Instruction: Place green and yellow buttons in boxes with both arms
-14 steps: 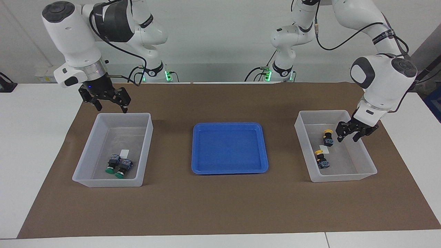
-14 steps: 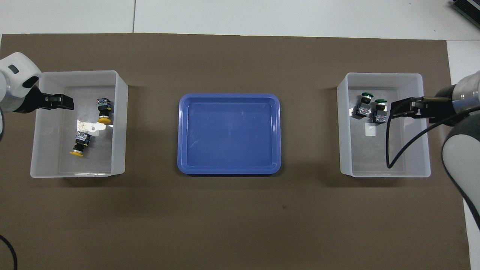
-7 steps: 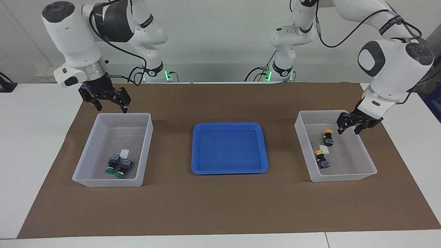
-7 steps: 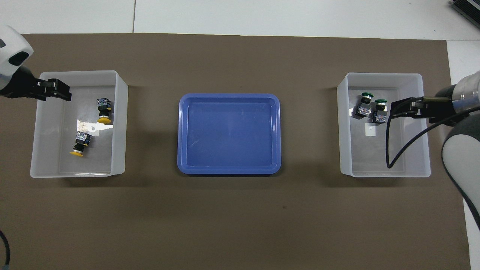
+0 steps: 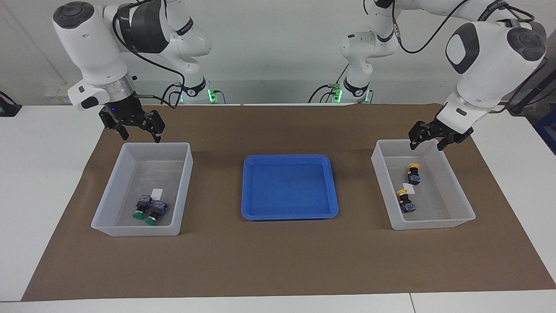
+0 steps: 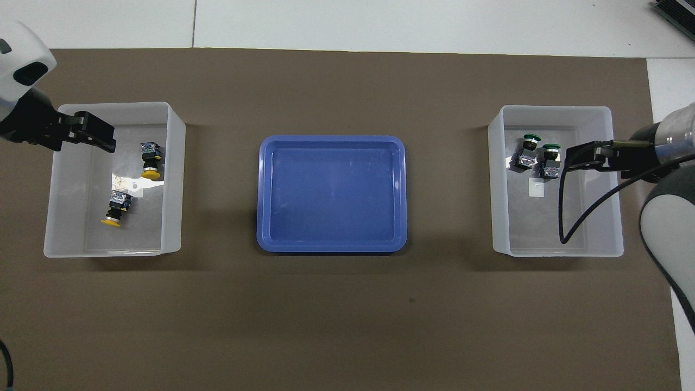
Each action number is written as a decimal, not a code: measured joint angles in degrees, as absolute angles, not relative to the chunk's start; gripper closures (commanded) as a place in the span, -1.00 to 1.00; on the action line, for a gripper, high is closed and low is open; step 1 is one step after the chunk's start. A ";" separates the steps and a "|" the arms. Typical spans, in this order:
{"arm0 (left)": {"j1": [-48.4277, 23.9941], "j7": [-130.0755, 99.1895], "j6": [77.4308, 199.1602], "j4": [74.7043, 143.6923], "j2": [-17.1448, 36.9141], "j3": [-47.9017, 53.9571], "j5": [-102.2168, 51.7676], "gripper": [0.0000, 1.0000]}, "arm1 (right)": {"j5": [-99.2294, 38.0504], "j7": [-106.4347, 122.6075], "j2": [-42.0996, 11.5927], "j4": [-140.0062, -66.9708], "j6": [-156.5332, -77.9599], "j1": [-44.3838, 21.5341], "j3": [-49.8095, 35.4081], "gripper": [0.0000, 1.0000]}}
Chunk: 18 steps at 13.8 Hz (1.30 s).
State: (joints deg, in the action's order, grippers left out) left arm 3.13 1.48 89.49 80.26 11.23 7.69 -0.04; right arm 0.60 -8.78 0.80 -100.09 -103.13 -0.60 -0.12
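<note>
Green buttons and yellow buttons already sit boxed; left gripper and right gripper hover spread-fingered, empty, so retreating looks next.

A robotics lab, judging by two white arms bolted at a white table under a brown mat, green status lights glowing at their bases, black cables trailing, bare pale wall above.

Nothing here is showing readable text: the white slips lying in the boxes are looking blank.
</note>
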 measured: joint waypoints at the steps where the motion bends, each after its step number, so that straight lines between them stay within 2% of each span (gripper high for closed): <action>1: 3.13 1.48 89.13 80.20 10.38 7.69 0.10 -1.00 | 0.60 -8.78 0.80 -100.09 -103.13 -0.60 -0.12 -1.00; 8: 3.12 1.52 88.29 80.53 8.84 7.73 1.08 -1.00 | 0.60 -8.78 0.80 -100.09 -103.13 -0.60 -0.12 -1.00; 18: 3.24 1.53 90.43 84.62 7.26 7.51 1.14 -1.00 | 0.60 -8.78 0.80 -100.09 -103.13 -0.60 -0.12 -1.00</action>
